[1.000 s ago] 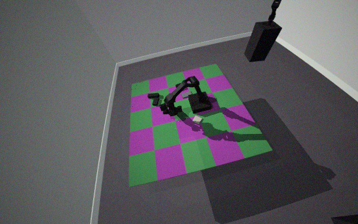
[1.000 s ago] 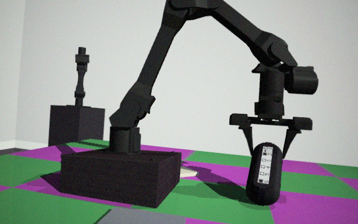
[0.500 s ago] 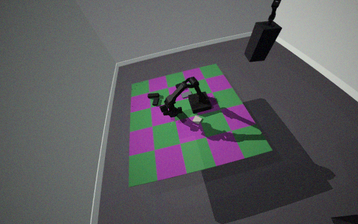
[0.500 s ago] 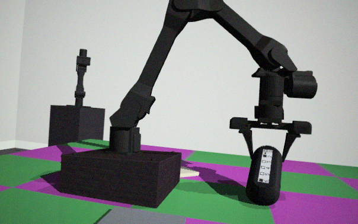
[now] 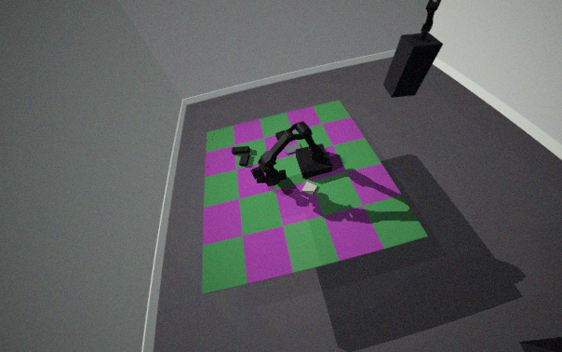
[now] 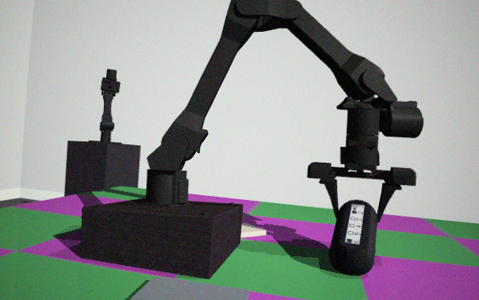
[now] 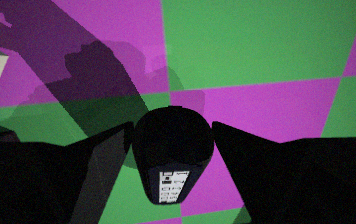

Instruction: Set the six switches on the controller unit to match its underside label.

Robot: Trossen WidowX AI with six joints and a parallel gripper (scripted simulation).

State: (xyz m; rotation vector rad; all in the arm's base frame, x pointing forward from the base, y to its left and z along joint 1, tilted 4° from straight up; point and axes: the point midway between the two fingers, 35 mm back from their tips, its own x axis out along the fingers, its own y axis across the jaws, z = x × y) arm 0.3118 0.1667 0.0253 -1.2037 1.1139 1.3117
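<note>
Exterior view: the hand [image 5: 269, 179] [image 6: 358, 217] [image 7: 173, 126] is clamped on the upper part of the dark controller unit [image 6: 353, 242] [image 7: 172, 135], one finger on either side. The unit stands on end, tilted, its lower end at or just above the bench [image 5: 266, 211] [image 6: 301, 267] [image 7: 250, 45]; which, I cannot tell. Its label [image 6: 354, 225] [image 7: 173, 186] shows in the exterior and wrist views, with squares two and six looking filled and three to five empty. Square one is hard to read, and a misreading there would leave a switch wrong.

The switches are out of sight, so their settings cannot be judged. The main risk looks to be the lowering: the fingers grip a rounded body near one end, so if the lower end catches the bench, the unit could pivot or slip out. Letting go while it is this steep would probably topple it, perhaps label side up. Pressing down hard might also wedge it against the bench.
</note>
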